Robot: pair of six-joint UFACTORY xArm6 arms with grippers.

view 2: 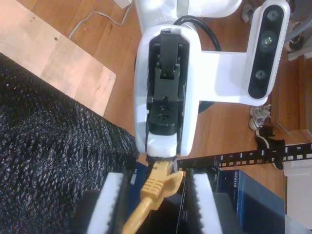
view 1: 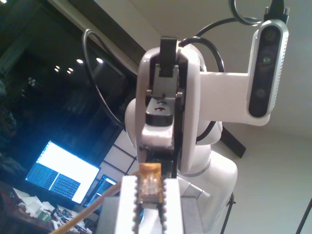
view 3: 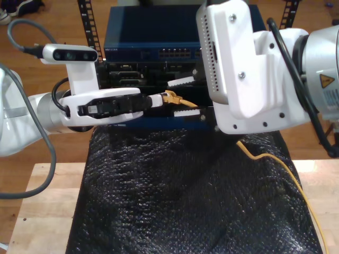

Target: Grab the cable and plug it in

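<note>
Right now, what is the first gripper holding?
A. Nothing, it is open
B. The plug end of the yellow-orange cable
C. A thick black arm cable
B: my first gripper is shut on the clear plug of the cable.

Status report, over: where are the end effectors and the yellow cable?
My first end effector shut on the cable plug. My second end effector open, straddling the boot. Not yet plugged in; blue switch behind, arms crowded nose to nose.
</note>
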